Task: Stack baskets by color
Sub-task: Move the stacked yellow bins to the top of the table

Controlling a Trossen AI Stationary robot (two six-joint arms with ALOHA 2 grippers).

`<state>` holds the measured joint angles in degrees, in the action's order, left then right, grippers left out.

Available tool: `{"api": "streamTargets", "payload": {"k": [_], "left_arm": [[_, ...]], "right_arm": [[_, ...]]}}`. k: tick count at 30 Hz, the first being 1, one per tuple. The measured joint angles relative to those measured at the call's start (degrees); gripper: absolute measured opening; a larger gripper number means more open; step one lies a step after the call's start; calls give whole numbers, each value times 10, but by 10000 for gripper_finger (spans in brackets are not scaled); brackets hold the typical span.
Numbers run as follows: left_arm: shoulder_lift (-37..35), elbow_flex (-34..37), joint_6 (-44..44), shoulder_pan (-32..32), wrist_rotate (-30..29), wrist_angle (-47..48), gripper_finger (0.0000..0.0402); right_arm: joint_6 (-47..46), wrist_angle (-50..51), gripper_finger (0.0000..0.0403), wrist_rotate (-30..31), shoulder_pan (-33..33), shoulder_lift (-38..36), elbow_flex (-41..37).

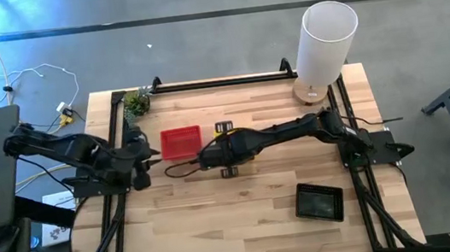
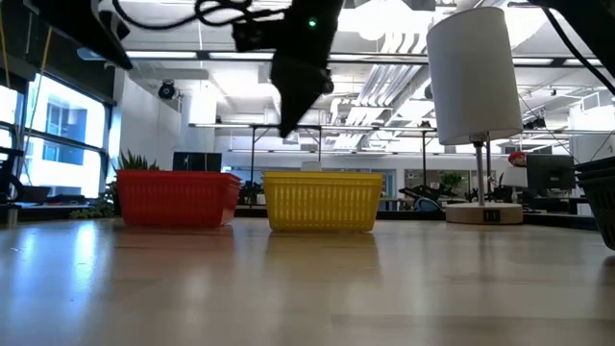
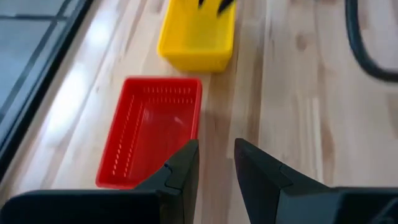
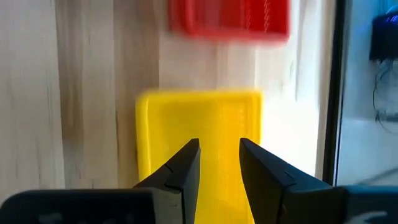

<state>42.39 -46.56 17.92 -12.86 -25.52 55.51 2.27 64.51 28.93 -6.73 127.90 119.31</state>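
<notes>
A red basket (image 1: pixel 181 142) rests on its base on the table, left of the middle. A yellow basket (image 2: pixel 322 200) rests on its base just right of it; in the high view my right arm covers most of it. A black basket (image 1: pixel 319 201) stands near the front right. My right gripper (image 2: pixel 288 127) hangs open above the yellow basket (image 4: pixel 199 134), clear of its rim, slanting down. My left gripper (image 3: pixel 216 155) is open at the table's left edge, slanting down toward the red basket (image 3: pixel 152 127), with nothing between its fingers.
A tall white cylinder (image 1: pixel 326 40) on a round wooden foot stands at the far right corner. A small green plant (image 1: pixel 136 102) stands at the far left corner. A black frame rail (image 1: pixel 219 81) runs along the far edge. Bare wood lies across the near half.
</notes>
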Motion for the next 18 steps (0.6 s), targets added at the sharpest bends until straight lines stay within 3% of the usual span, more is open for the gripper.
{"api": "streamTargets", "payload": {"k": [12, 18], "left_arm": [[2, 35, 36, 0, -2, -1, 90], [2, 35, 42, 0, 7, -1, 90]], "right_arm": [[-104, 195, 99, 0, -5, 0, -1], [-153, 256, 99, 39, -13, 0, -1]]}}
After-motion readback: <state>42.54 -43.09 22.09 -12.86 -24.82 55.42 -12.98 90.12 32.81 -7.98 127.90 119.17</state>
